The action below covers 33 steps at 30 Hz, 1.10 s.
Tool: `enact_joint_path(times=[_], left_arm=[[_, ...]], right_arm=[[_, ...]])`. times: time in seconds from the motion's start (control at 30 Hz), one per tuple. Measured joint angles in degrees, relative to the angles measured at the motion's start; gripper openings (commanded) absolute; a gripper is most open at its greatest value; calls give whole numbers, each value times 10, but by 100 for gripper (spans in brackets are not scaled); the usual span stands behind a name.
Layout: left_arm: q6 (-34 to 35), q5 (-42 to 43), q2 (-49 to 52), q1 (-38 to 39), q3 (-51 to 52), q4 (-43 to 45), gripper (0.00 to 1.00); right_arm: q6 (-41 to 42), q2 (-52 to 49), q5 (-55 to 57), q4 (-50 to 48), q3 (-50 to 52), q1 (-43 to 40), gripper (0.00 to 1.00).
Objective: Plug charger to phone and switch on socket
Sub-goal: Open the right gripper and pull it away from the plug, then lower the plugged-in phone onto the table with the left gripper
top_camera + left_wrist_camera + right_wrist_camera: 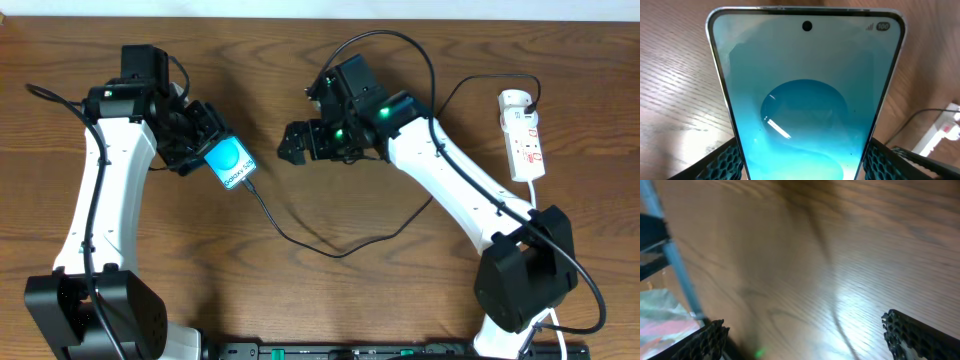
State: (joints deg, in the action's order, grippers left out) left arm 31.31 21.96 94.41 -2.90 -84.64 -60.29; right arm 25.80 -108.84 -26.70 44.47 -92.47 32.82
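My left gripper (205,140) is shut on the phone (229,164), a small smartphone with a bright cyan screen, held by its sides; in the left wrist view the phone (805,100) fills the frame between my fingers. The charger, a thin black cable (330,248), runs from the phone's lower end across the table toward the socket (524,135), a white power strip at the far right; its tip sits at the phone's edge. My right gripper (293,142) is open and empty, to the right of the phone. The right wrist view shows only blurred wood between the fingers (805,335).
The socket also shows at the right edge of the left wrist view (945,131). The power strip's cord runs down behind the right arm's base (525,275). A black bar (400,350) lies along the table's front edge.
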Motion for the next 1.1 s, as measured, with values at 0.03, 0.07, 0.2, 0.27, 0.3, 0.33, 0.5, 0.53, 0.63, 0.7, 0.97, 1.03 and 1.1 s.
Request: enact_joint_path(times=[0.03,0.07,0.2,0.27,0.3,0.33,0.5,0.53,0.63,0.7,0.97,1.03,1.1], left_arm=[[2,-5,0,0,0,0,7],[4,-14,0,0,3,1,7],[13,-38,0,0,36,19,7],[17,-45,0,0,59,33,8],[19,-47,0,0,71,40,7],[21,-49,0,0,81,47,7],[28,-56,3,0,119,68,7],[30,-57,5,0,122,68,7],[35,-67,21,3,123,70,7],[37,-74,37,7,123,71,7],[49,-87,105,37,123,92,7],[49,-87,119,43,123,98,7],[51,-87,129,47,123,101,7]], right_arm=[[-1,0,8,7,0,-3,99],[-2,0,17,14,0,-7,99],[-4,0,43,30,0,-11,99],[-5,0,58,36,0,-12,99],[-6,0,66,39,0,-12,99],[-6,0,73,41,0,-12,99],[-6,0,97,47,0,-12,99],[-6,0,100,49,0,-12,99],[-6,0,110,53,0,-12,99],[-6,0,114,56,0,-12,99],[-8,0,128,73,0,-12,99],[-9,0,133,78,0,-12,99],[-10,0,137,83,0,-12,99]])
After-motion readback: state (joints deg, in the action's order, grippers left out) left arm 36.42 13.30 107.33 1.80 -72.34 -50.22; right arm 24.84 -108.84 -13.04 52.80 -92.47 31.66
